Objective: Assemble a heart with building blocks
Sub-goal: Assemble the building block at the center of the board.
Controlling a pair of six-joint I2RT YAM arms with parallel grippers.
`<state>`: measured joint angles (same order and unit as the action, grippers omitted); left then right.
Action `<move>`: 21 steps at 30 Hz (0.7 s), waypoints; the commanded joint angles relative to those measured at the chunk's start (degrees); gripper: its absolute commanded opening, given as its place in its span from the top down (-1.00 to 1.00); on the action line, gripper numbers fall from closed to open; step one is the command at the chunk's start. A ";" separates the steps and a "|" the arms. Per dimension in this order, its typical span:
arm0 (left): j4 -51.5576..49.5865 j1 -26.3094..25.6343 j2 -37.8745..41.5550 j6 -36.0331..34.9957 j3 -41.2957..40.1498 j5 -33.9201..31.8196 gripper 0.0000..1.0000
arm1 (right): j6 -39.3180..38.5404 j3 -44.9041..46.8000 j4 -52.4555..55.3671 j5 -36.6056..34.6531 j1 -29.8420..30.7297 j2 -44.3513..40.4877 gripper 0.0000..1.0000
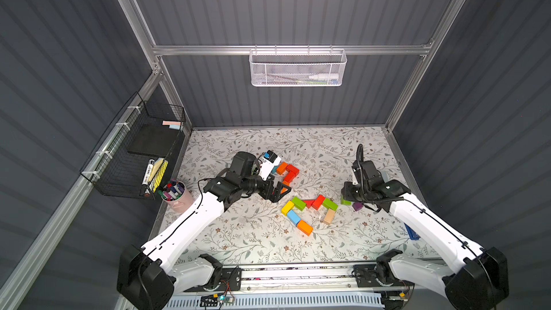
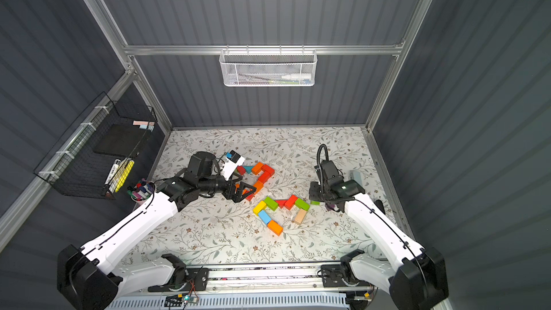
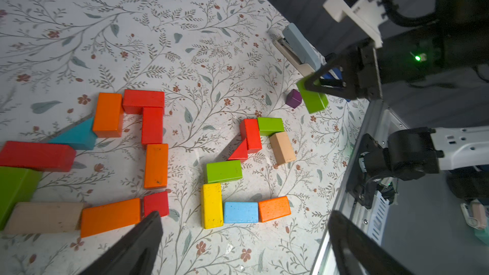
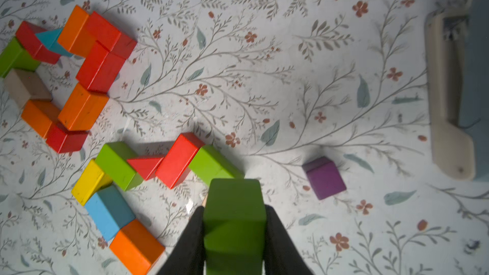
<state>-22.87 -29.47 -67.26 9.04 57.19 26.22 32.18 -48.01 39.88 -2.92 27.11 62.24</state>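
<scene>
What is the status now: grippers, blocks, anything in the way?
Left gripper open, empty. Right gripper shut on green brick. Purple cube lies close beside it, apart.

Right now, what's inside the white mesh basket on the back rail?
A white marker lies along the floor of the white mesh basket, beside thin dark and green sticks. The mesh blurs those too much to identify.

Building blocks (image 1: 318, 201) lying in two open chains mid-table, green brick (image 4: 234, 223) being held at right, purple cube (image 4: 324, 178) sitting beside it.
</scene>
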 commanded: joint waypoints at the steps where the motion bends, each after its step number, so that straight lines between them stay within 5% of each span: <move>1: -0.94 0.04 2.96 1.45 -0.93 -4.85 -0.98 | 13.64 3.14 5.01 0.70 5.80 -2.94 0.50; 9: -1.29 0.20 3.51 2.17 -0.95 -5.29 -0.98 | 33.01 7.42 1.61 -1.60 21.80 -1.27 0.48; 21: -1.82 0.30 4.07 2.57 -1.19 -5.11 -0.98 | 44.31 8.63 -6.71 -0.62 26.76 9.28 0.49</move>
<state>-23.86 -29.43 -64.20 11.03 56.47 21.56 69.30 -40.45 36.38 -3.60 53.43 69.41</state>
